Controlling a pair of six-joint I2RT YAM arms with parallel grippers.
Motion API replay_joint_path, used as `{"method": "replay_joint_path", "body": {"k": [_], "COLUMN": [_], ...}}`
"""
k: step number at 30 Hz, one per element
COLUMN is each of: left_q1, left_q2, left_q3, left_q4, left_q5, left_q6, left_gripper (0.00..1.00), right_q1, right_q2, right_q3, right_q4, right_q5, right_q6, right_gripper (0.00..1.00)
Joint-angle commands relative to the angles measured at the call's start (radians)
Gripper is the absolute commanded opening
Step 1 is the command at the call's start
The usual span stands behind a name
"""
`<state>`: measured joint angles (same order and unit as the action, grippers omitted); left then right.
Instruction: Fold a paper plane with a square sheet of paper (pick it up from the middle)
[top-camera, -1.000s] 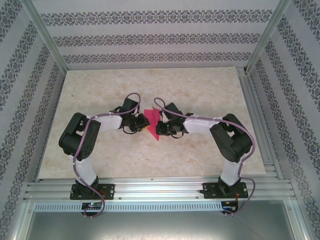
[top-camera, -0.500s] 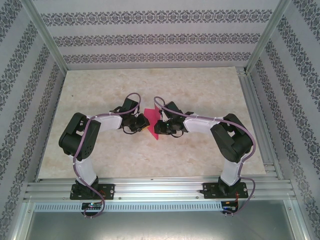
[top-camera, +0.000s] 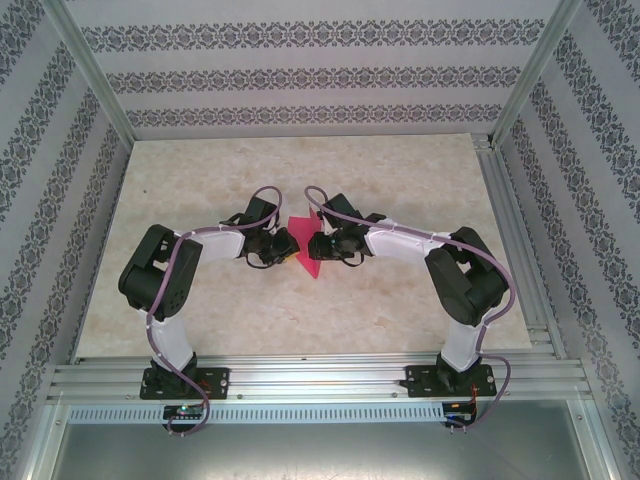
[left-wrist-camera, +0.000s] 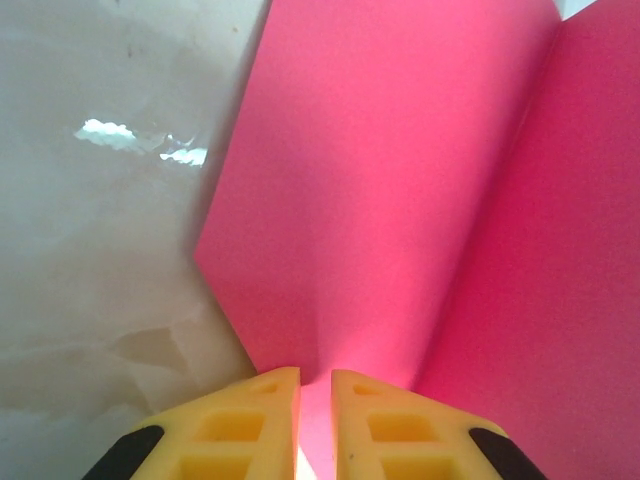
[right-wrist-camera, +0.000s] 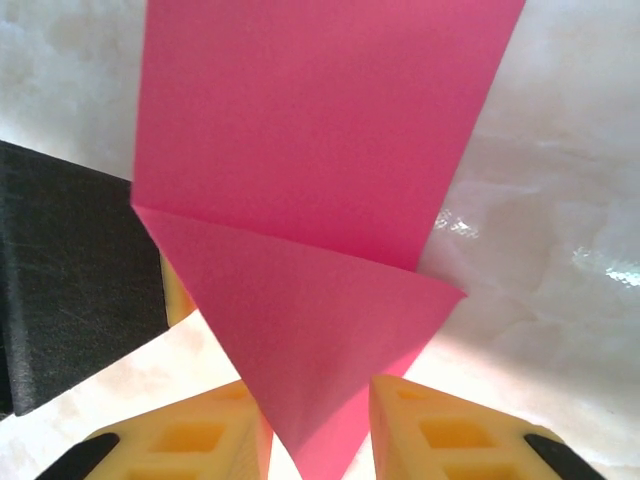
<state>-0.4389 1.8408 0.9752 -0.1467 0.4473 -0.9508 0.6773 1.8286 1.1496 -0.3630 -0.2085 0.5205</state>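
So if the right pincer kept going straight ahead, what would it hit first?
The pink sheet of paper. Its folded tip lies between the open fingers of the right pincer, so going on would likely push straight into the sheet. What lies beyond it is hidden.

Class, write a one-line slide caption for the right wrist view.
Right gripper, jaws apart, straddles the folded triangular tip of the pink sheet of paper.

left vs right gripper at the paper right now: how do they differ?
The left gripper has jaws nearly together, at the edge of the sheet of paper but not pinching it. The right gripper has jaws apart, a folded corner of the sheet between them, seemingly unpinched. Left faces a creased panel, right a pointed flap. Both have yellow fingers.
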Motion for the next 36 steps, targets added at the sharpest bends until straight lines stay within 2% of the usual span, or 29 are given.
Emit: {"method": "replay_joint_path", "body": {"k": [1, 5, 14, 24, 31, 36], "left_q1": [0.009, 0.009, 0.008, 0.009, 0.009, 0.009], "left_q2": [0.015, 0.014, 0.016, 0.023, 0.018, 0.018], "left_q3": [0.011, 0.010, 0.007, 0.011, 0.013, 0.014], "left_q4": [0.004, 0.004, 0.010, 0.015, 0.006, 0.004], "left_q5": [0.018, 0.019, 0.021, 0.025, 0.023, 0.025], "left_q6": [0.016, 0.017, 0.014, 0.012, 0.017, 0.021], "left_gripper": [0.18, 0.17, 0.17, 0.17, 0.17, 0.17], "right_q1": [0.017, 0.024, 0.029, -0.005, -0.044, -0.067], "right_q2": [-0.013, -0.006, 0.030, 0.064, 0.065, 0.084], "right_q3": [0.038, 0.046, 0.079, 0.009, -0.077, -0.070], "right_q4": [-0.054, -0.054, -0.044, 0.143, 0.275, 0.296], "right_q5": [0.059, 0.091, 0.051, -0.095, -0.150, -0.185], "right_q6": [-0.027, -0.020, -0.013, 0.086, 0.155, 0.157], "right_gripper": [0.31, 0.25, 0.11, 0.09, 0.09, 0.09]}}
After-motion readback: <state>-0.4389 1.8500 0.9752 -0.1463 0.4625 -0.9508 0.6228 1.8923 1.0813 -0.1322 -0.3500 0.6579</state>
